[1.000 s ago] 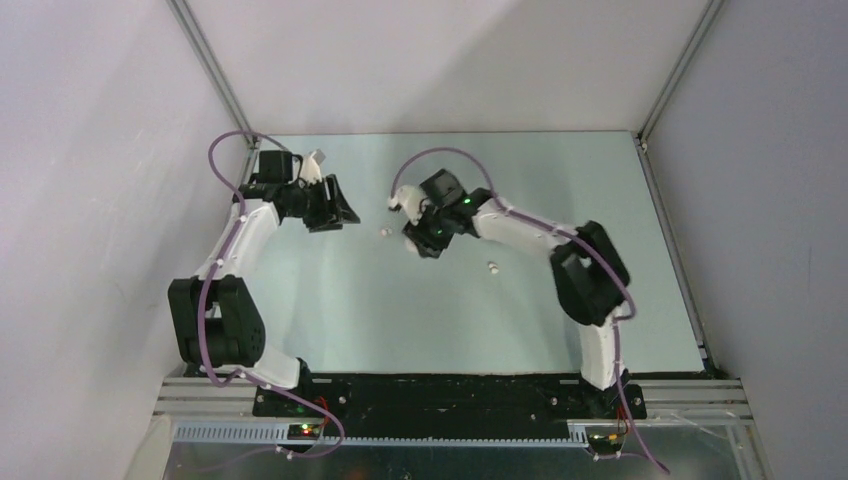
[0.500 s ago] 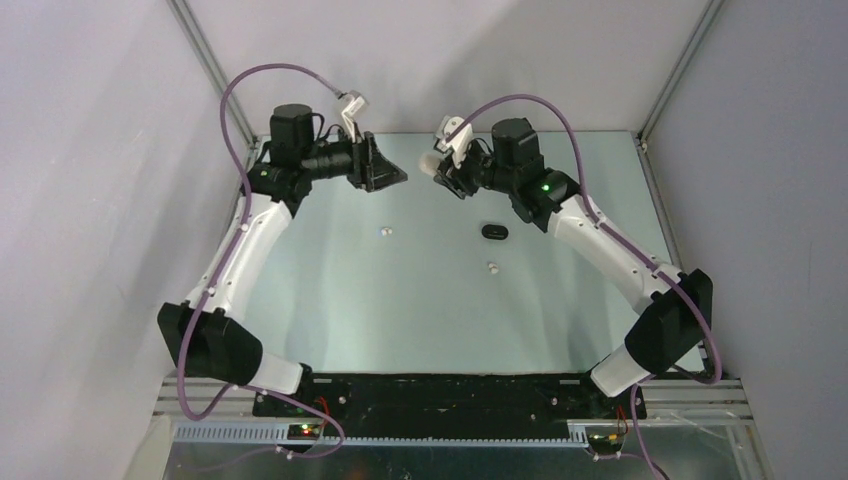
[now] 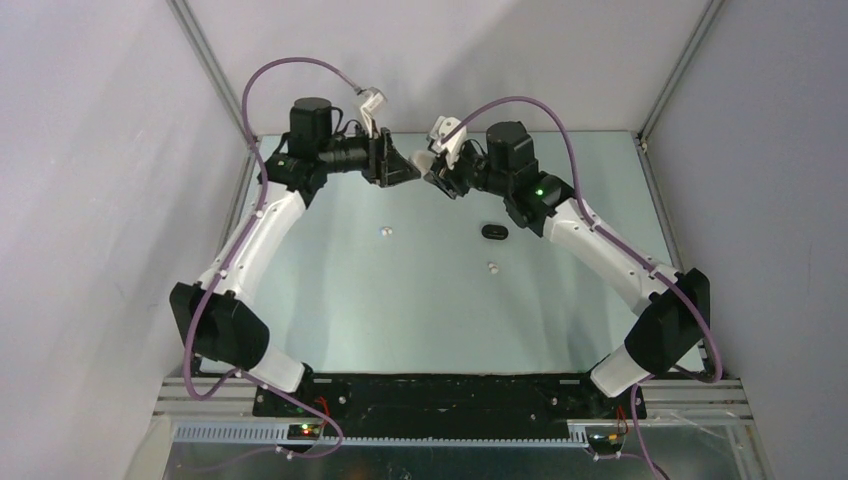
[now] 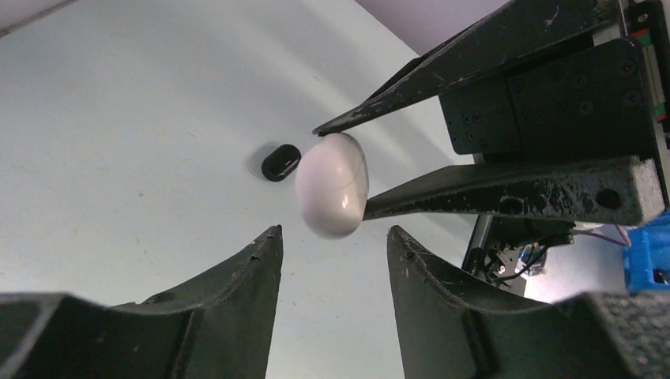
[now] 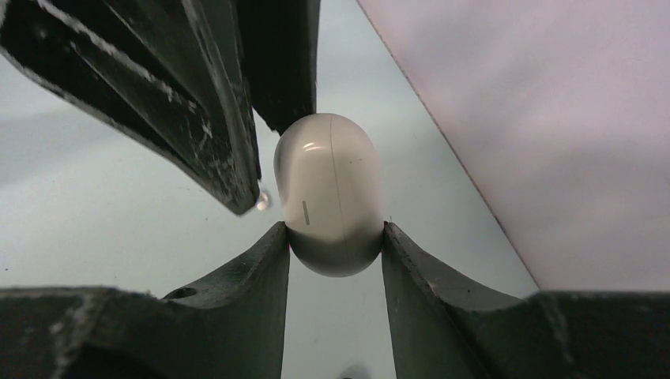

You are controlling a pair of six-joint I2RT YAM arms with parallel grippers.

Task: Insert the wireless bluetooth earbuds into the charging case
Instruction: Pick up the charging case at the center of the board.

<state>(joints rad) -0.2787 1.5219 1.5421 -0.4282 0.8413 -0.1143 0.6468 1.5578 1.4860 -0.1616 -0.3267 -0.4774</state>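
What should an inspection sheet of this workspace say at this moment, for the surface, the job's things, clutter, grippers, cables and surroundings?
Surface: pale, smooth table.
Job's things: white case held in the air, lid closed; black case lying on the table; two white earbuds lying apart on the table; black earbuds not seen.
Clutter: nothing seen.
Grippers: right gripper shut on the white case; left gripper open, close to the case and facing it, no contact seen.
Cables: purple cables loop above each arm, away from the job's things.
Surroundings: plain walls, metal frame posts at the far corners.
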